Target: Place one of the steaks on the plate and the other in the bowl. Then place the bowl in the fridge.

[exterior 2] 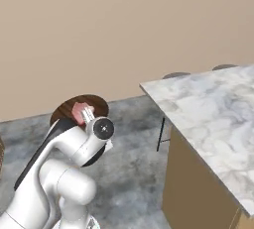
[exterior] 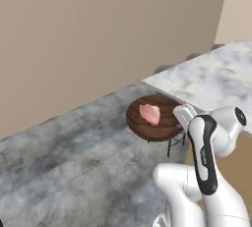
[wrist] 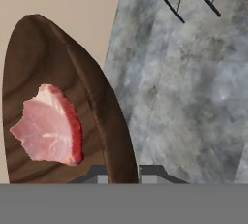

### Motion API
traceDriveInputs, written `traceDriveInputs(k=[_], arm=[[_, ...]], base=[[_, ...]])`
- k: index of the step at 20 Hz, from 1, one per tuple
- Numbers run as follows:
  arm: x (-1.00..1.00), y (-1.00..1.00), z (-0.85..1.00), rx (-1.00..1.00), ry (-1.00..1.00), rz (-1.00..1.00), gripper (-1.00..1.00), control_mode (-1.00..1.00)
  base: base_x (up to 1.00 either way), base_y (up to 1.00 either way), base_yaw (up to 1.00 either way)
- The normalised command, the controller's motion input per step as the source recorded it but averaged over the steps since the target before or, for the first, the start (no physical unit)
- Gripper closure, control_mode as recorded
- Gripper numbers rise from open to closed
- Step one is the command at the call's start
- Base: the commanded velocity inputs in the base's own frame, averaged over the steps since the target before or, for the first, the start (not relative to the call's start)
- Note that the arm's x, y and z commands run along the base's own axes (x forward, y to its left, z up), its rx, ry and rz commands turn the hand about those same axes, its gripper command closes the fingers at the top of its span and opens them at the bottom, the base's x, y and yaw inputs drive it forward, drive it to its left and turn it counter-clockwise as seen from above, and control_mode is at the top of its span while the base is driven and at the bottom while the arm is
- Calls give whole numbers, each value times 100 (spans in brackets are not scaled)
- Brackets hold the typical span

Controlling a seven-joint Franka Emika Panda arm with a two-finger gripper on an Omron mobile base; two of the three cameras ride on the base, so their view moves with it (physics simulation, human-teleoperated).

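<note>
Dark brown and wooden-looking, the bowl (exterior: 152,118) is carried clear of the grey floor (exterior: 74,157) by the gripper (wrist: 123,172), whose jaws are clamped on its rim at the near edge, with the pale pink steak (wrist: 48,131) lying inside it. A slide or spill of the steak could be caused by any tilt, since only one edge is held, and the marble counter (exterior: 216,78) corner and what seems to be a stool beside it could be struck on a swing to that side. Open room is left over the floor toward the tan wall (exterior: 98,29).
</note>
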Motion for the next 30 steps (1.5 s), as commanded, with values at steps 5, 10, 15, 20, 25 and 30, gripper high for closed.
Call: traceDriveInputs(k=[5, 10, 15, 20, 25, 30], arm=[[0, 0, 0, 0, 0, 0, 100, 100], [0, 0, 0, 0, 0, 0, 100, 100], [0, 0, 0, 0, 0, 0, 100, 100], [0, 0, 0, 0, 0, 0, 100, 100], [0, 0, 0, 0, 0, 0, 100, 100], [0, 0, 0, 0, 0, 0, 100, 100]], base=[[94, 69, -17], [95, 69, -19], [100, 74, -33], [100, 92, -44], [100, 86, -51], [100, 91, -56]])
